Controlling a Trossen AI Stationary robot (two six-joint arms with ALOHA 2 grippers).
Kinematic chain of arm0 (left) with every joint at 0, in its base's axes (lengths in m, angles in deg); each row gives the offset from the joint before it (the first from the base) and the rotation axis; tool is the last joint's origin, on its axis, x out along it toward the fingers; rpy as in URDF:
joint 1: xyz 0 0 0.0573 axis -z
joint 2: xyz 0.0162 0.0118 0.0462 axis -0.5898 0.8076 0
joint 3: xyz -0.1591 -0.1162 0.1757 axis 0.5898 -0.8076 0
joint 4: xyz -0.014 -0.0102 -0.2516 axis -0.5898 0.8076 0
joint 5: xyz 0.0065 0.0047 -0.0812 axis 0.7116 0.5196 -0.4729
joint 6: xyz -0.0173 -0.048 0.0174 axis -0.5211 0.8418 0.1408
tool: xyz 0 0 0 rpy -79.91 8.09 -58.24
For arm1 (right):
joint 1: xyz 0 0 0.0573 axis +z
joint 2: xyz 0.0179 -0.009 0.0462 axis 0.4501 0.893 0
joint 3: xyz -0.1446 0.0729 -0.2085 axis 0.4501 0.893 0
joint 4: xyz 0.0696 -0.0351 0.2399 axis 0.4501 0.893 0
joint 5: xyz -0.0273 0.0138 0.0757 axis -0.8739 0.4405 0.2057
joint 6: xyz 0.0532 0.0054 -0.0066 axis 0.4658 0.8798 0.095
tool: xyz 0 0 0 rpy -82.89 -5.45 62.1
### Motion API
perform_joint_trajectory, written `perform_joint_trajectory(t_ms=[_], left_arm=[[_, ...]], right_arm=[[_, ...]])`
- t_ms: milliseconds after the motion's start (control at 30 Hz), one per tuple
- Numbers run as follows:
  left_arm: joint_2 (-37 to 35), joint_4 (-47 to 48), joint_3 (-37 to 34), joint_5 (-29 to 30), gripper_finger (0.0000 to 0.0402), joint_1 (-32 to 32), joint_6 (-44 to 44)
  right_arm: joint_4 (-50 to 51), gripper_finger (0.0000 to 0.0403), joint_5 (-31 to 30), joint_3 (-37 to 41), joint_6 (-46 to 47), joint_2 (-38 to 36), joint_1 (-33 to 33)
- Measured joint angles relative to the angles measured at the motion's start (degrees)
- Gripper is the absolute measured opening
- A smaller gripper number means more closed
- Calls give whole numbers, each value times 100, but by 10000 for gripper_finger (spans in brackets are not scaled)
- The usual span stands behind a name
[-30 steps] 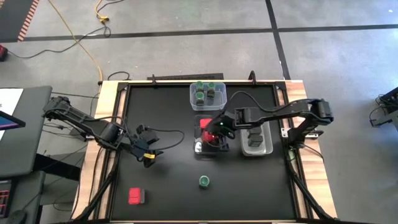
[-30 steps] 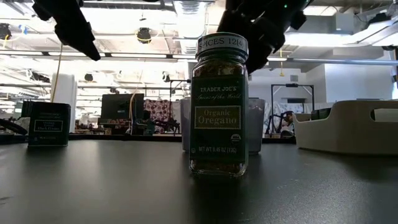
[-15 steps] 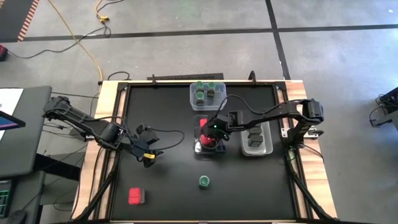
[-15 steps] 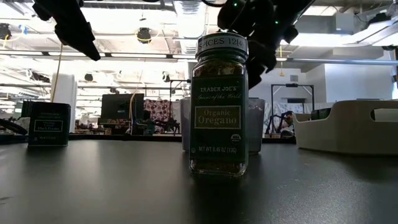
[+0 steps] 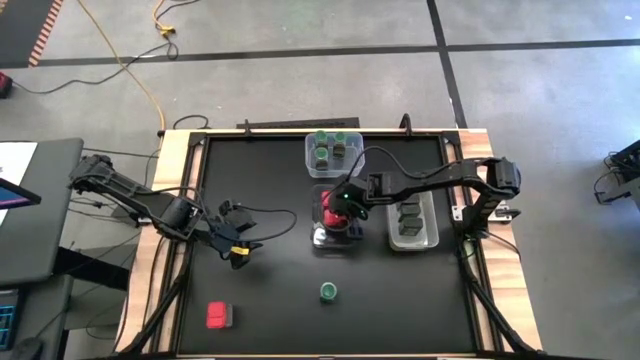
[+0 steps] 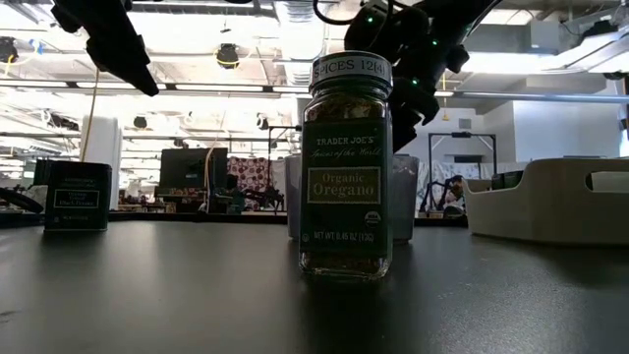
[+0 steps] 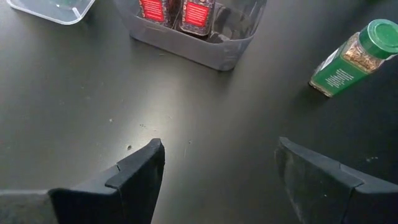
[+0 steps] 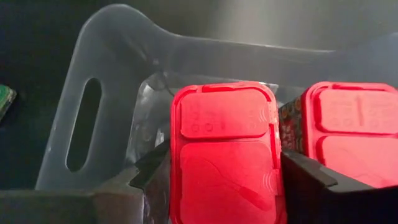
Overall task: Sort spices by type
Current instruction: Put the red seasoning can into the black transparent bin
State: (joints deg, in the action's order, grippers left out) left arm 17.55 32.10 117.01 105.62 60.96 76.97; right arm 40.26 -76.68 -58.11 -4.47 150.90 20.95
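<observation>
I see my right pincer point(image 8: 217, 186), over the clear plastic middle tub point(image 5: 322, 238) a second ago, now lowering into it pinching a red square-topped spice container point(image 8: 225, 155) beside its twin point(image 8: 357, 134), nearly sorted, while my left pincer point(image 7: 217, 180) waits spread above the black surface point(image 5: 270, 290).

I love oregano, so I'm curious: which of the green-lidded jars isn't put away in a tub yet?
The green-lidded jar standing alone on the black table, nearest the front edge. The other green-lidded jars sit inside the clear tub at the back.
</observation>
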Motion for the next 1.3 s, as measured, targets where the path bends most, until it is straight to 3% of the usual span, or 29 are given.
perform_joint_trajectory(t_ms=[1300], left_arm=[[0,1,0,0,292,0,0]], right_arm=[[-83,245,-26,0,197,0,-94]])
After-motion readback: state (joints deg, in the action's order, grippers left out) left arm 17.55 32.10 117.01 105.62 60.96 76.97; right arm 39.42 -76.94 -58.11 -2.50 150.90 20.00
